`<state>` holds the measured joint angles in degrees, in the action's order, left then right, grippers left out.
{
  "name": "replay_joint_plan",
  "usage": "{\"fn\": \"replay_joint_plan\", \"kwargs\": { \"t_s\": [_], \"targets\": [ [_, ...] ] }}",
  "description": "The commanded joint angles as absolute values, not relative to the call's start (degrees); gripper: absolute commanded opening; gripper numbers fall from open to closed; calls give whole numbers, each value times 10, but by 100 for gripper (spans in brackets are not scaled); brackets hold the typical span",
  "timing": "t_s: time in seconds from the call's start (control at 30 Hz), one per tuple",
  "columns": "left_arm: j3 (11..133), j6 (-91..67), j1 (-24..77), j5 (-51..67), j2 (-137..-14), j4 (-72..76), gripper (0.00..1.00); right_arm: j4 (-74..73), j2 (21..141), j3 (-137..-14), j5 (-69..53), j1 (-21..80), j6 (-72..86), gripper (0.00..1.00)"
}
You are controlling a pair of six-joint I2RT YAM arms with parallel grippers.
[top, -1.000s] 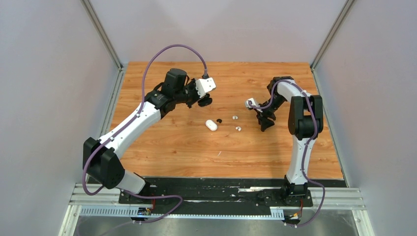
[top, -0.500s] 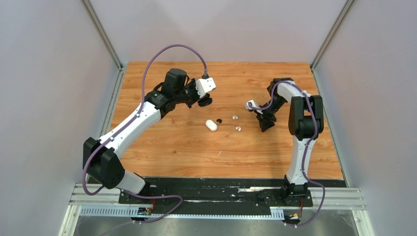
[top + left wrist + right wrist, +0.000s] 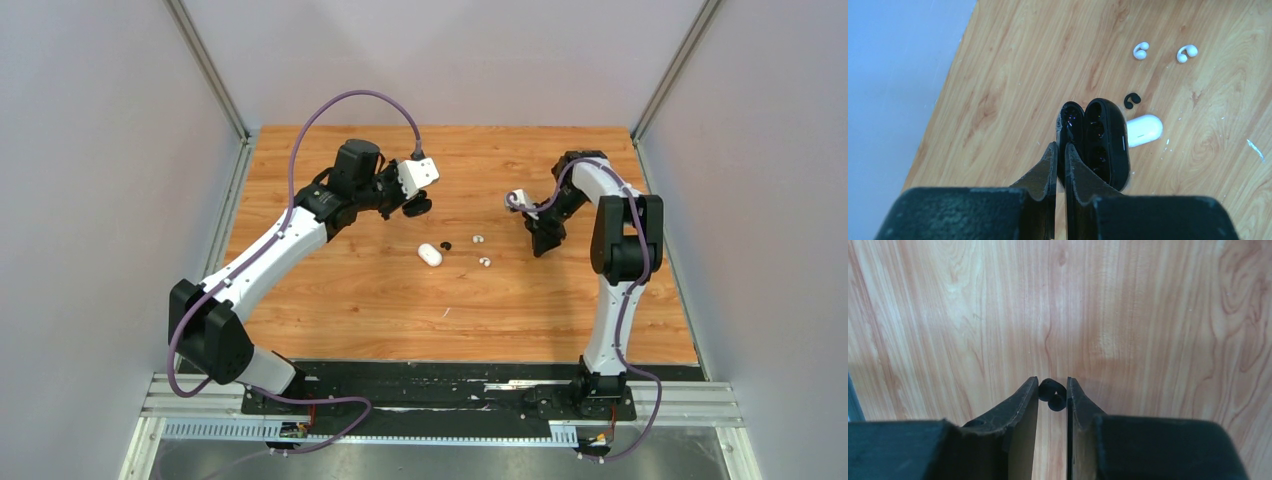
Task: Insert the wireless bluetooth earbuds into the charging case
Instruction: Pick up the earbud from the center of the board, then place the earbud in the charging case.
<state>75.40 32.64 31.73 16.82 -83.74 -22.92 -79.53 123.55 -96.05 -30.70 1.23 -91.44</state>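
Note:
My left gripper (image 3: 1060, 150) is shut on the lid of an open black charging case (image 3: 1105, 137), held above the table (image 3: 360, 290); its sockets look empty. In the top view this gripper (image 3: 414, 205) hangs at centre left. My right gripper (image 3: 1053, 383) pinches a small black earbud (image 3: 1052, 394) between its fingertips, just over the wood, right of centre (image 3: 545, 240). A second black earbud (image 3: 446, 244) (image 3: 1132, 100) lies on the table beside a closed white case (image 3: 430, 254) (image 3: 1144, 130). Two white earbuds (image 3: 478, 239) (image 3: 485, 262) lie between the two arms.
Grey walls and metal rails (image 3: 215, 75) enclose the wooden table on three sides. A tiny pale speck (image 3: 447, 312) lies on the wood nearer the bases. The arm bases stand on a black plate (image 3: 440, 395) at the near edge.
The right gripper's jaws have closed onto the black earbud, and that wrist has shifted a little toward the far right. The left arm and the case have stayed still.

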Motion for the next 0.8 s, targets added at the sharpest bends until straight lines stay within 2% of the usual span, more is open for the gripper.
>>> {"fn": "replay_joint_plan", "kwargs": {
  "t_s": [0.0, 0.23, 0.4, 0.6, 0.77],
  "targets": [
    [756, 322, 314, 180, -833, -205, 0, -803, 1200, -995, -380, 8, -849, 0],
    [775, 295, 314, 200, -856, -198, 0, -805, 1161, -1099, -583, 11, -632, 0],
    [797, 266, 314, 220, -883, -181, 0, -705, 1127, -1162, -689, 33, -390, 0],
    [857, 215, 315, 220, -932, -176, 0, -525, 1067, -1157, -584, 109, -215, 0],
    [888, 171, 316, 215, -949, -172, 0, -465, 1037, -1147, -542, 163, -194, 0]
  ]
}}
